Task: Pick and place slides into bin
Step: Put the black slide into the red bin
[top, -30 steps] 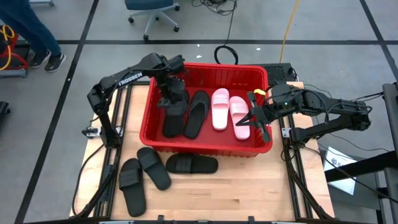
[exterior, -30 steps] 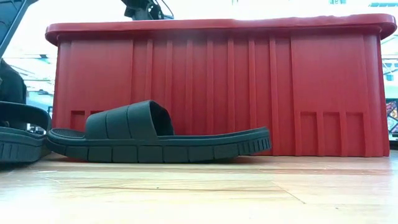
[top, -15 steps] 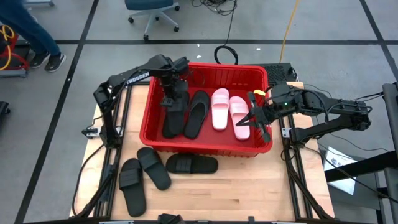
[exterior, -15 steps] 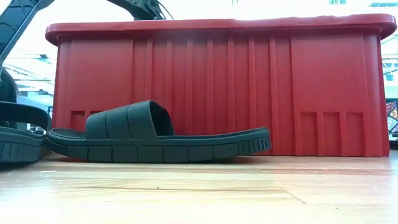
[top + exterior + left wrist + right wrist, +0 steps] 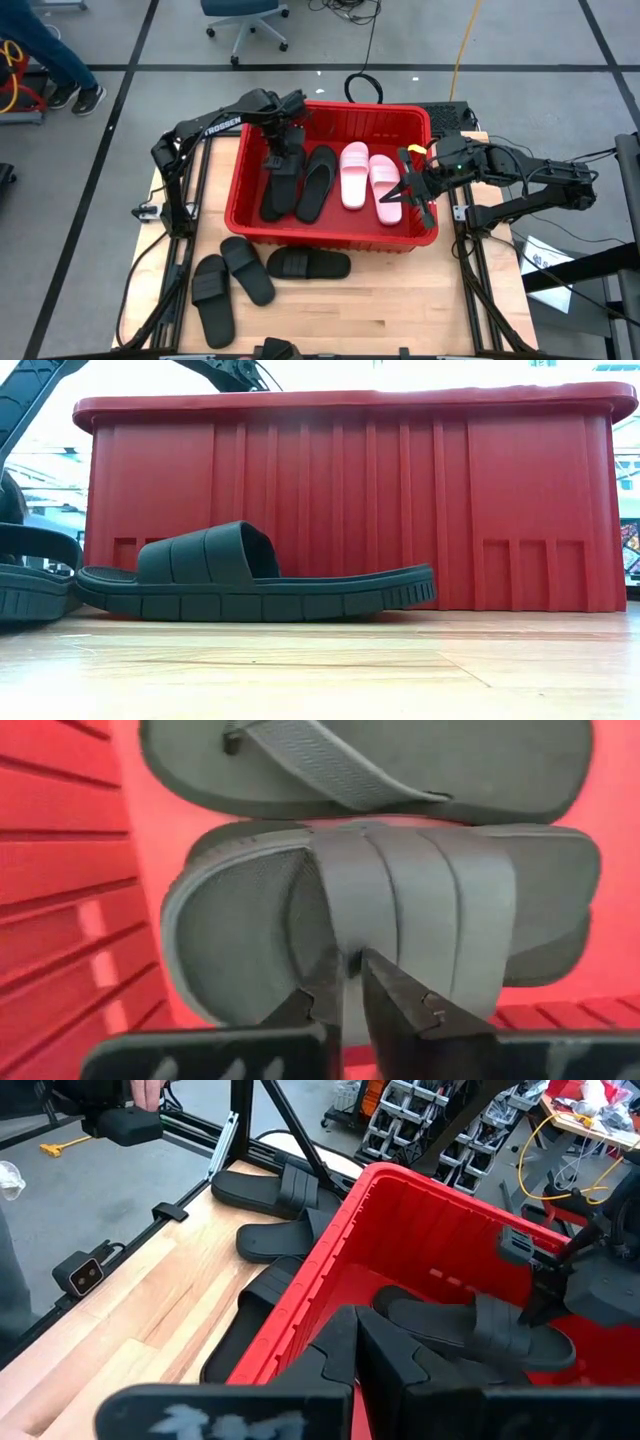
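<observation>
the left gripper (image 5: 350, 982) hangs inside the bin (image 5: 240, 190), fingers barely parted around the strap of a black slide (image 5: 400, 910) lying just below them. if the strap snags as they lift, the slide could drag upward. the right gripper (image 5: 415, 190), clenched empty, waits at the bin's right rim.

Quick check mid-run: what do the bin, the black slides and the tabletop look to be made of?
Bin: moulded red plastic, slightly glossy, with ribbed walls and a rolled rim. Black slides: matte foam or rubber, likely moulded in one piece, judging by the grooved sole edge and ridged strap. Tabletop: light wood, with visible plank grain.
</observation>
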`<action>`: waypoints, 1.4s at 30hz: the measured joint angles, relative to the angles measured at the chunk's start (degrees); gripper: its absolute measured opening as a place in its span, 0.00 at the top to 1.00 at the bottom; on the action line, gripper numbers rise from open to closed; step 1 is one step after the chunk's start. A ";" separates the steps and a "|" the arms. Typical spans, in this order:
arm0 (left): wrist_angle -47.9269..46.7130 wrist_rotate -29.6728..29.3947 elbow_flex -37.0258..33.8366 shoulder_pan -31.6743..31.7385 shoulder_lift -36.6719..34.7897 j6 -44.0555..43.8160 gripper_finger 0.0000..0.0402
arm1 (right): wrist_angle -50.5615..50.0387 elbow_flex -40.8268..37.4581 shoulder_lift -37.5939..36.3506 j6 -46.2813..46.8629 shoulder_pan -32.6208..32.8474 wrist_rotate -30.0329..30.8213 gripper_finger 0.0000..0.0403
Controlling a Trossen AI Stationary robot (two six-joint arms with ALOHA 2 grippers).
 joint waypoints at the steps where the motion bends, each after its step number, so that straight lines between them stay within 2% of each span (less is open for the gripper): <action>1: 0.59 -0.59 0.00 -0.09 0.00 -0.06 0.92 | 0.00 0.00 0.00 0.14 0.00 0.00 1.00; 13: 1.21 -2.52 0.00 -0.12 0.00 -1.68 0.74 | -0.02 0.00 0.00 0.52 0.00 0.00 1.00; 19: 0.89 -2.73 0.00 -0.15 -0.86 -6.86 0.71 | -0.02 0.00 0.00 0.54 0.00 0.00 1.00; 23: 0.60 -2.81 0.00 -1.22 -4.94 -10.77 0.71 | -0.02 0.00 0.00 0.20 0.00 0.00 1.00; 33: -1.10 -2.85 0.02 -9.43 -20.29 -28.44 0.71 | -0.02 0.00 0.00 -0.22 -0.02 0.00 1.00; 39: -2.89 -9.77 0.04 -17.83 -25.94 -38.16 0.71 | -0.02 0.00 0.00 -0.55 -0.02 0.00 1.00; 42: -4.12 -11.30 0.04 -21.99 -27.37 -42.58 0.71 | -0.02 0.00 0.00 -0.55 -0.02 -0.02 1.00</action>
